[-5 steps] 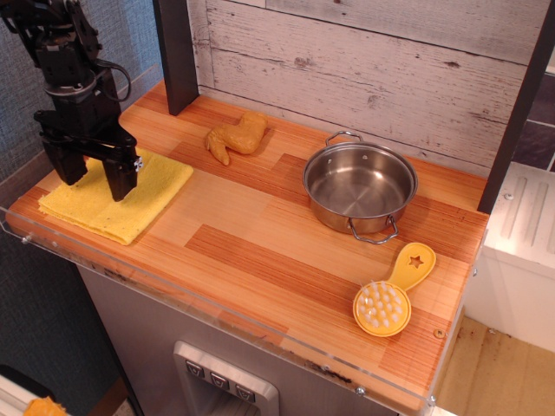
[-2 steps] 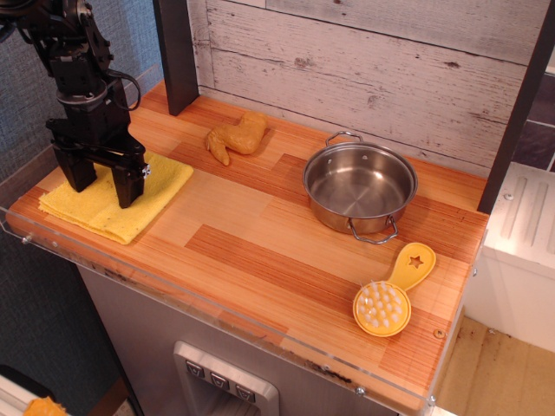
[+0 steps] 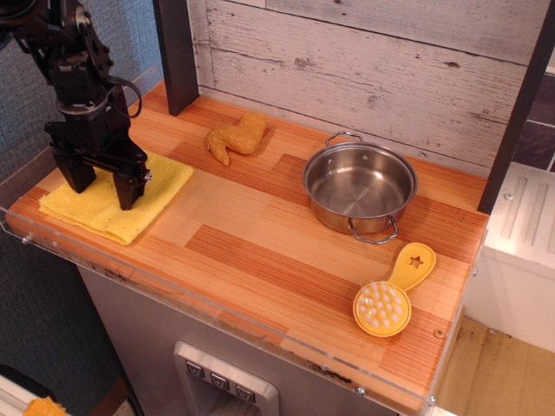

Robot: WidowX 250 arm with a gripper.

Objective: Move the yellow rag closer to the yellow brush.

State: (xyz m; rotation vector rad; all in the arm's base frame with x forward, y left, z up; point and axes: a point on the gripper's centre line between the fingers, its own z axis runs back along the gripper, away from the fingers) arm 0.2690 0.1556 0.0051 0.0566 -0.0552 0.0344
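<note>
The yellow rag (image 3: 121,212) lies flat at the left end of the wooden counter. My black gripper (image 3: 102,189) points straight down over the rag's middle, open, with one finger on each side of a strip of cloth and the tips at or just above the cloth. The yellow brush (image 3: 388,297) lies at the front right of the counter, white bristles up, its handle with the star hole pointing toward the back right. Rag and brush are far apart.
A steel pot (image 3: 360,189) stands between them, right of centre, just behind the brush. An orange-tan toy chicken wing (image 3: 236,136) lies near the back wall. A dark post (image 3: 176,52) rises at the back left. A clear guard (image 3: 217,299) lines the counter's front edge.
The gripper has shifted slightly right and down over the rag. The rag, brush, pot and wing have not moved.
</note>
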